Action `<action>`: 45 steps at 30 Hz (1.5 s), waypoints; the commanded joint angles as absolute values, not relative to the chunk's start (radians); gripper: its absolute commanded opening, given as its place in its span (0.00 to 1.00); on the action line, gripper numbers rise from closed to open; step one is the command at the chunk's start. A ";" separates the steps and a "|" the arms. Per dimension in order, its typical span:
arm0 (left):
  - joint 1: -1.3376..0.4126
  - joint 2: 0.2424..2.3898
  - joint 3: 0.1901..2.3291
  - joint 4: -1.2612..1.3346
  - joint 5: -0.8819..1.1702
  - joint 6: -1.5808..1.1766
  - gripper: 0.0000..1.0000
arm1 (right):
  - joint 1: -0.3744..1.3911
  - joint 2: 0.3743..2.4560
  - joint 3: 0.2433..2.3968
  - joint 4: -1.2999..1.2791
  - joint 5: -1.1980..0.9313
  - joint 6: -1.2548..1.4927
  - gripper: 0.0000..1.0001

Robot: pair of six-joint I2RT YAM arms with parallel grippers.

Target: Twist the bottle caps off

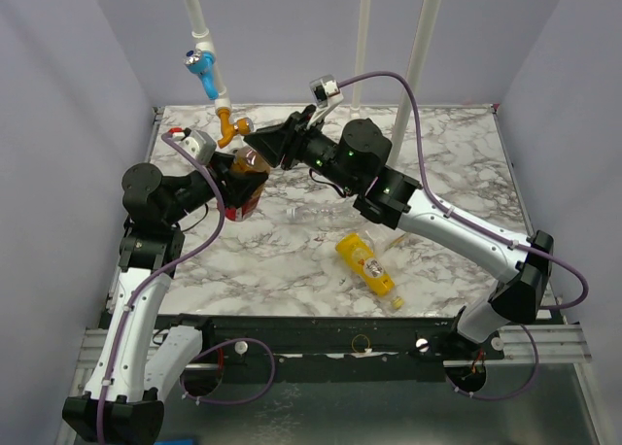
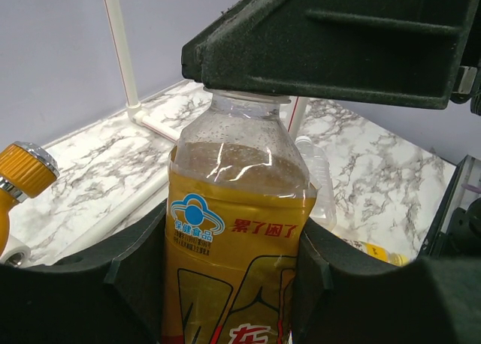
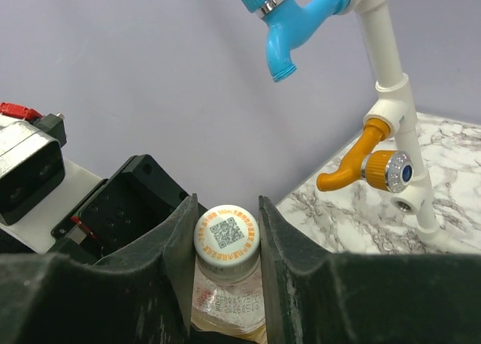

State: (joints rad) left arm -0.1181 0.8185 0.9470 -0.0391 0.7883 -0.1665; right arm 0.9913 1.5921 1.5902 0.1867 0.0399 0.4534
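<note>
Bottle of brown liquid clamped in left pincer; right pincer pinching its cap

tap pipe and orange valve crowd the back left; the table lies open right of the yellow bottle.

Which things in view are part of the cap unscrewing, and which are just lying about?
Job:
- brown bottle, held in left gripper
- white cap, pinched by right gripper
- yellow bottle, lying down
- clear bottle

Lying about:
- blue tap
- orange valve
- white pipes
</note>
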 commanded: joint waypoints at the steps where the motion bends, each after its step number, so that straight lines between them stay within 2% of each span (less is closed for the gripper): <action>1: -0.127 0.795 0.936 -0.005 0.818 -0.232 0.30 | 0.994 1.569 1.589 0.252 0.032 0.439 0.07; 3: -0.126 0.798 0.946 -0.005 0.852 -0.268 0.30 | 0.994 1.551 1.579 0.275 -0.020 0.427 0.01; 6: -0.126 0.809 0.978 -0.005 0.904 -0.360 0.29 | 0.994 1.516 1.552 0.329 -0.149 0.399 0.01; 14: -0.129 0.855 1.068 0.071 1.106 -0.658 0.27 | 0.993 1.440 1.514 0.423 -0.700 0.364 0.00; 20: -0.140 0.856 1.104 0.079 1.137 -0.704 0.27 | 0.993 1.445 1.545 0.371 -0.865 0.335 0.01; 23: -0.142 0.855 1.113 0.079 1.133 -0.700 0.26 | 0.993 1.439 1.548 0.330 -0.809 0.304 0.01; 26: -0.142 0.848 1.109 0.075 1.115 -0.662 0.25 | 0.992 1.414 1.538 0.277 -0.547 0.274 0.45; 28: -0.142 0.840 1.100 0.059 1.089 -0.602 0.24 | 0.993 1.398 1.531 0.262 -0.371 0.272 0.69; 31: -0.141 0.824 1.084 0.031 1.010 -0.483 0.24 | 0.995 1.396 1.559 0.217 -0.201 0.282 0.81; 34: -0.142 0.807 1.064 0.017 0.902 -0.378 0.24 | 1.004 1.432 1.630 0.125 -0.092 0.302 0.84; 38: -0.141 0.793 1.037 0.011 0.797 -0.251 0.23 | 1.015 1.517 1.756 -0.027 0.046 0.319 0.82; 45: -0.141 0.778 1.002 0.005 0.741 -0.135 0.22 | 1.027 1.613 1.878 -0.103 0.039 0.328 0.76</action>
State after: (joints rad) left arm -0.1440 0.7952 1.0195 0.0090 0.8165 -0.2405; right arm 1.0134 1.5734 1.8378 -0.0105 -0.0082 0.3161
